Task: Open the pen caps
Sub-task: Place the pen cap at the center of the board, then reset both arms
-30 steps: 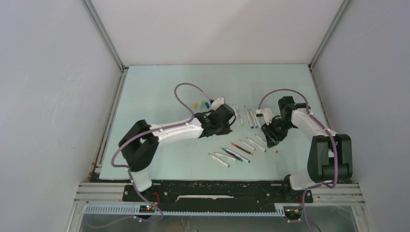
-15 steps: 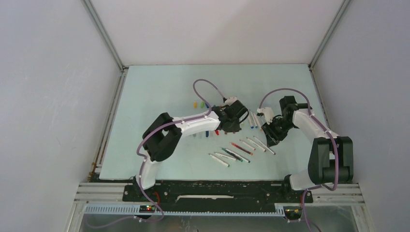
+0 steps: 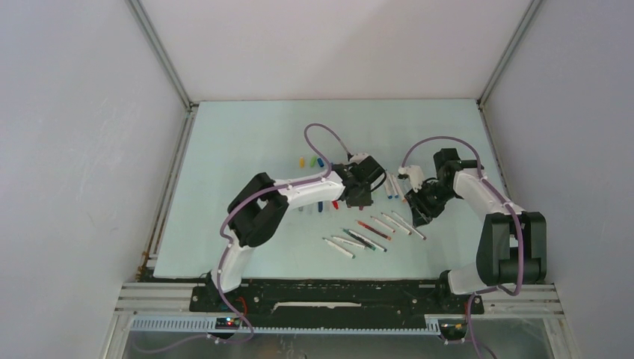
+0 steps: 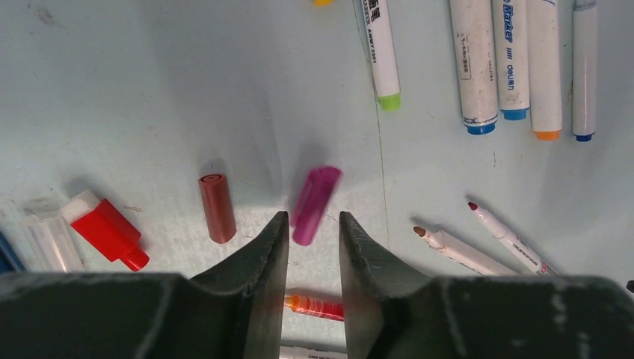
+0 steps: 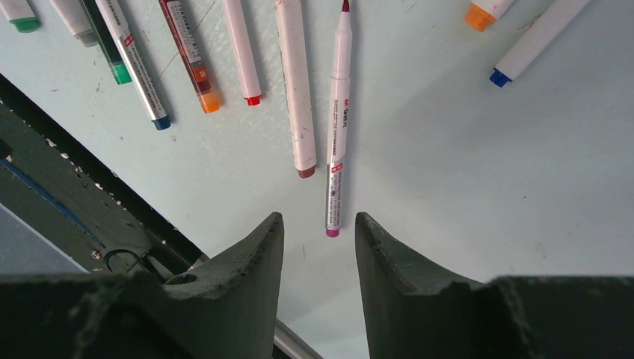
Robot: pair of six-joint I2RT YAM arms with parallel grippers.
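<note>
Left gripper (image 4: 312, 222) hangs low over the table (image 4: 149, 90), its two dark fingers (image 4: 254, 262) apart and clamped on nothing; the gap is plainly wider than the purple cap (image 4: 315, 194) lying right at the tips. That cap is a short, smooth plastic tube. Its long axis leans from lower left to upper right of the wrist view, and its lower end reaches just into the gap. Its outline is smeared, so I cannot tell whether it rests flat on the table or is loose above it.

Just left of it lies a dark red cap (image 4: 217, 208), its length running nearly up and down the frame. A chunkier bright red cap (image 4: 105, 228) sits toward the lower left. Seen from above, three more caps (image 3: 312, 161), yellow, green and blue, sit in a row in the upper middle of the table, up and left of this arm's wrist.

Right gripper (image 5: 319, 222) is parted and empty too. It hovers over a thin white pen (image 5: 338, 127) whose bare red tip points to the top of the frame and whose magenta end sits just ahead of the fingertips. The barrels are hard and round and would likely roll if nudged. The left arm looks the nearer to the caps
</note>
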